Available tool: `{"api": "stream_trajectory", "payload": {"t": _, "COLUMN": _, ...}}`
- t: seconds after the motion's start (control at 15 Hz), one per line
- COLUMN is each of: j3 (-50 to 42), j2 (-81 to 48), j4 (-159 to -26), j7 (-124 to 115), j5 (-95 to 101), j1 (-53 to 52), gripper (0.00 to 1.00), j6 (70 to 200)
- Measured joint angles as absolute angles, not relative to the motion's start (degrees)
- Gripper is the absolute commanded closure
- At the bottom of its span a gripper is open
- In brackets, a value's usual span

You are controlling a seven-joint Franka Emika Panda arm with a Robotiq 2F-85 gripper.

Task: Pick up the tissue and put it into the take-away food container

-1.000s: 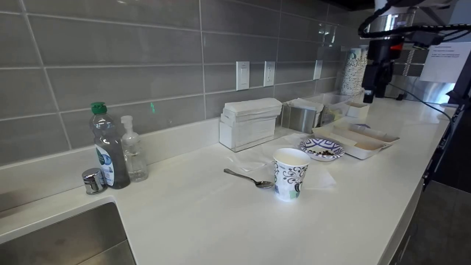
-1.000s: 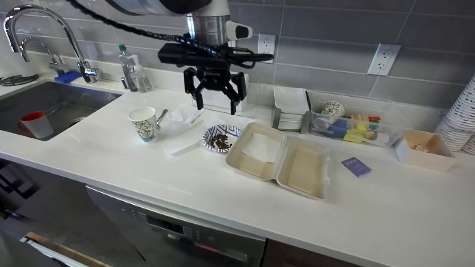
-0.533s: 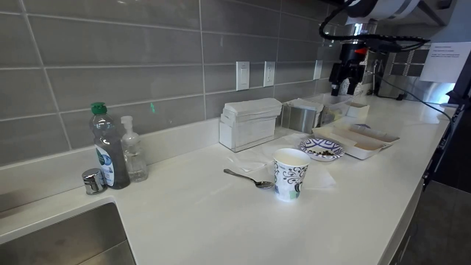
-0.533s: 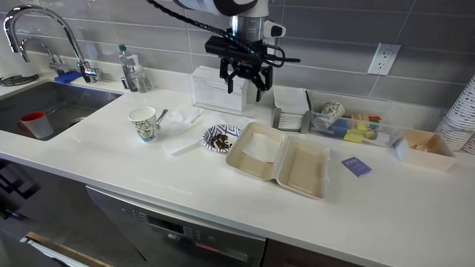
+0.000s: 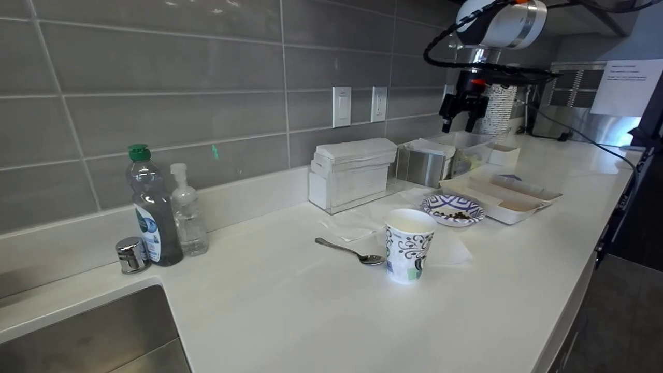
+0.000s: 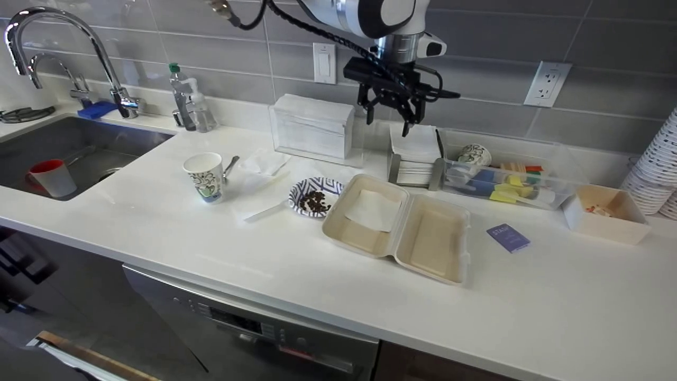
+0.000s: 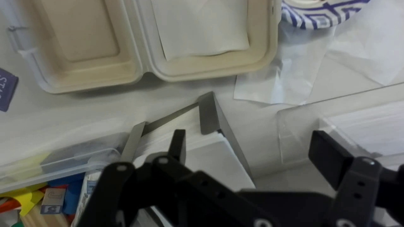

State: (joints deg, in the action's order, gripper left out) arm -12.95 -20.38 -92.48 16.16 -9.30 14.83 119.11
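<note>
I saw a white tissue already lying inside one half of the open take-away food container before any placing, and judged the placing still to be done. The black gripper hung above the metal napkin holder, spread wide and holding nothing; it had yet to go down and grasp a tissue.

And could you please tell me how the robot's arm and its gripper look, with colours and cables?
The arm is rounded and white with black and grey sections, ending in a silver collar. A black textured cable loops beside it. The gripper is black, with two angular, jointed fingers. In an exterior view, a red-orange mark shows below the collar.
</note>
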Motion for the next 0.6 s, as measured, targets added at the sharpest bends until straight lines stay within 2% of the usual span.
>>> {"api": "stream_trajectory", "payload": {"t": 0.2, "j3": -12.1, "j2": -25.6, "j4": -86.2, "j7": 14.4, "j5": -9.7, "j1": 16.6, "gripper": 0.00, "j6": 118.9}}
{"api": "stream_trajectory", "payload": {"t": 0.6, "j3": -11.6, "j2": -25.2, "j4": -86.1, "j7": 14.5, "j5": -9.6, "j1": 16.9, "gripper": 0.00, "j6": 119.0}}
